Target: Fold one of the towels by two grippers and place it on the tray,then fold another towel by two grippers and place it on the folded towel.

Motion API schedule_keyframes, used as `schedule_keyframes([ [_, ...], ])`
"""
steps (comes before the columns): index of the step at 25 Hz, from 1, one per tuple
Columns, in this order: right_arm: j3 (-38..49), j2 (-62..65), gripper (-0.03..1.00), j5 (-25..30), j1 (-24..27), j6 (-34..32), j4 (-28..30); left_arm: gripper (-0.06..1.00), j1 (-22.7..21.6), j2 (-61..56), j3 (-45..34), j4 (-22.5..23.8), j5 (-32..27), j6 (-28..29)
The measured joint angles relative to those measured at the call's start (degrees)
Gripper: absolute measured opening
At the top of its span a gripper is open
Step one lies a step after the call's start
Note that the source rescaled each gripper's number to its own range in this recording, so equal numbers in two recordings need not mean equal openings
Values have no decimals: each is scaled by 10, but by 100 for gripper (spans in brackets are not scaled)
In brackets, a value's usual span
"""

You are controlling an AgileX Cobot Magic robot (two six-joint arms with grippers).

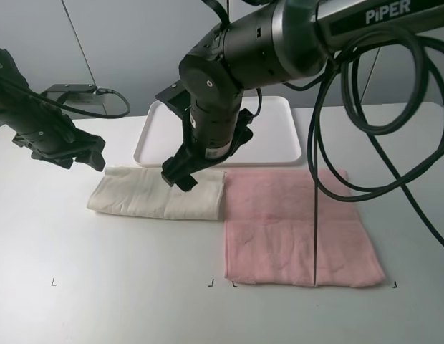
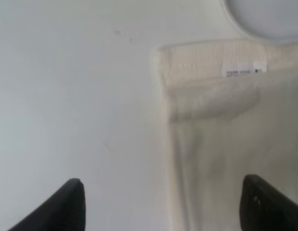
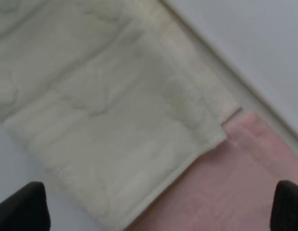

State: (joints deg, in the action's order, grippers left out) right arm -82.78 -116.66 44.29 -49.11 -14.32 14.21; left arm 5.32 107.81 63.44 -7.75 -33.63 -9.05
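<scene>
A white counter (image 1: 100, 287) fills the scene, with a plain grey wall (image 1: 136, 43) behind its far edge. The right arm (image 1: 279, 36), thick and black, reaches from the far right corner across the middle of the counter, and black cables (image 1: 394, 129) loop off it, one hanging down in front of the pink towel. The left arm (image 1: 29, 115) comes in from the left edge.

The pink towel (image 1: 293, 229) lies spread flat in a single layer on the right half of the counter, its near edge close to the near edge of the counter. The tray (image 1: 279, 136) sits beyond it towards the far edge, about midway along, with nothing on it.

The cream towel (image 1: 150, 197) lies on the counter and not on the tray, folded into a long band. It sits just near of the tray, and its right end touches the left edge of the pink towel.

The right pincer (image 1: 179, 179) hangs over the far right part of the cream band, its prongs wide apart and clasping nothing. The left pincer (image 1: 84, 159) hovers at the band's far left corner, likewise spread and empty. No prong touches the cloth.

A small white tag (image 2: 244, 70) with dark print shows near the cream towel's left end. Tiny black corner marks (image 1: 210, 283) dot the counter along its near edge.
</scene>
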Motion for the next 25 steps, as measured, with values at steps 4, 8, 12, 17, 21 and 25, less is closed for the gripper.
schedule_keyframes([
  [4, -5, 0, 100, 10, 6, 20, -29, 84, 2, 45, 30, 9, -43, 25],
  [8, -5, 0, 100, 11, 11, 35, -29, 84, 2, 74, 45, 13, -48, 37],
  [12, -5, 0, 100, 10, 11, 44, -29, 84, 4, 91, 53, 32, -48, 67],
  [17, -5, 0, 100, -1, 11, 48, -29, 84, 4, 96, 53, 66, -51, 99],
  [21, -5, 0, 100, -15, 11, 49, -28, 84, 4, 98, 53, 70, -52, 105],
  [25, -5, -7, 100, -16, 11, 50, -28, 84, 4, 113, 54, 70, -52, 106],
])
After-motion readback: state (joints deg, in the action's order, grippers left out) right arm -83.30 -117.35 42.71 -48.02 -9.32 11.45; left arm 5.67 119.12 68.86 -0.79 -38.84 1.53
